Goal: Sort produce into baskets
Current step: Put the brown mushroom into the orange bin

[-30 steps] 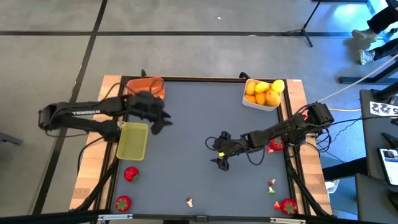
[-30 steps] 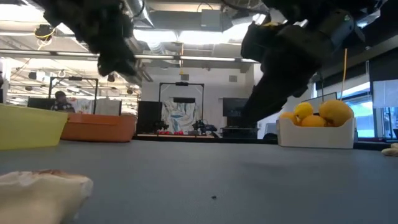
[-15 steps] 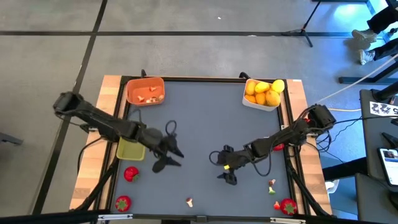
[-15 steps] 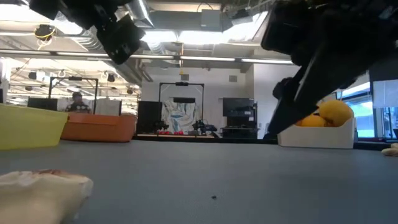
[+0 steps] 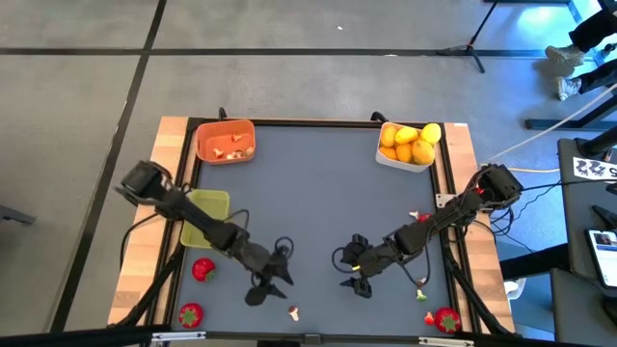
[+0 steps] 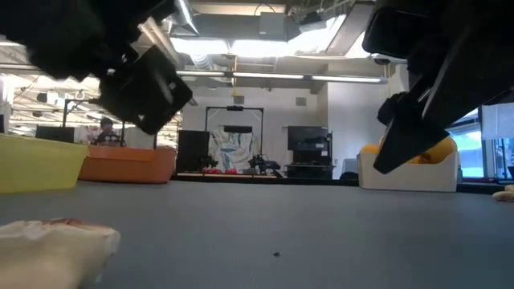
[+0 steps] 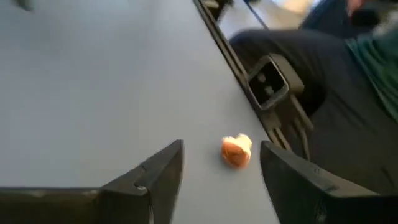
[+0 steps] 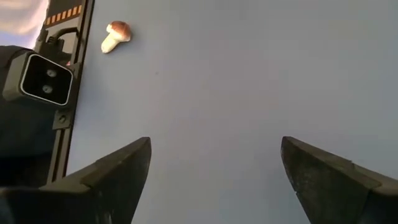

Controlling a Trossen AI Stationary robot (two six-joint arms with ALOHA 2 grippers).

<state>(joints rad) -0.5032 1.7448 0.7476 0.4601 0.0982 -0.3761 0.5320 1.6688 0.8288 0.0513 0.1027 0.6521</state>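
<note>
Left arm: it reaches from the left edge of the table diagonally toward the near edge, stretched long and low.
Left gripper [image 5: 271, 280]: it hangs over the grey table [image 5: 318, 193] close to the near edge, fingers apart and holding nothing; in the left wrist view the small mushroom piece [image 7: 236, 150] lies on the table between and just ahead of the two fingertips.
Right arm: it comes from the right edge and reaches toward the middle of the near half, also low.
Right gripper [image 5: 355, 273]: jaws wide, empty, above bare table.
Mushroom piece: in the high view [image 5: 293, 312] it lies near the front edge, just beside the left gripper; in the right wrist view its brown cap and its pale stem are at opposite ends of its long axis.
Orange basket [image 5: 225, 141]: far left corner, small bits inside.
White basket [image 5: 406, 154]: far right corner, full of yellow and orange citrus fruits [image 5: 410, 142].
Yellow-green basket [image 5: 204, 214]: left side, partly under the left arm.
Strawberries: two at near left [image 5: 202, 269], one at the near right corner [image 5: 446, 319].
</note>
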